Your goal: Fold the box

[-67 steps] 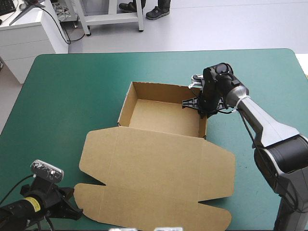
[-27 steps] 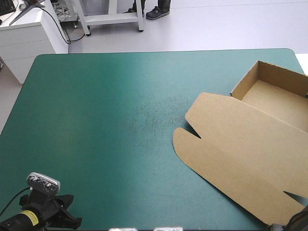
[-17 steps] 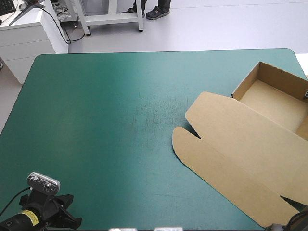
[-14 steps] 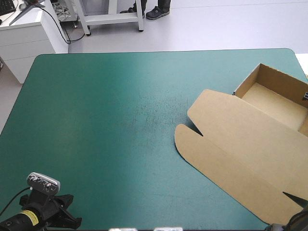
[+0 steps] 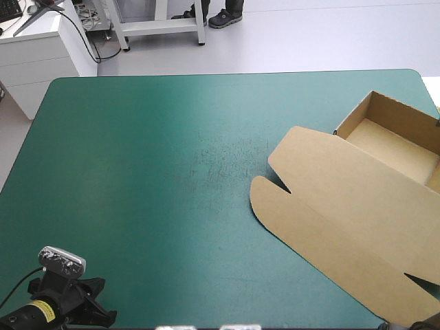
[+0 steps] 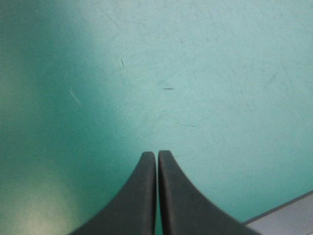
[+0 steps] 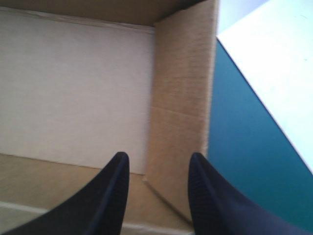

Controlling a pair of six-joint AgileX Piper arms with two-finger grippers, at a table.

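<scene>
Box was what had moved. Earlier you had it at the middle of the bench; by this moment it lay turned against the bench's right side and ran out of the high view there. Its tray stood with walls raised toward the bench's far right corner. The lid lay flat, reaching back toward the bench's near edge. Your right tool hung with its fingers apart, gripping nothing, and a corner wall of the tray was just ahead of the gap. Your left tool was pressed to a point over bare teal-green cover at the bench's near left corner, well apart from the box. I'd judge the walls finished and the box simply dragged aside, lid unfolded.
</scene>
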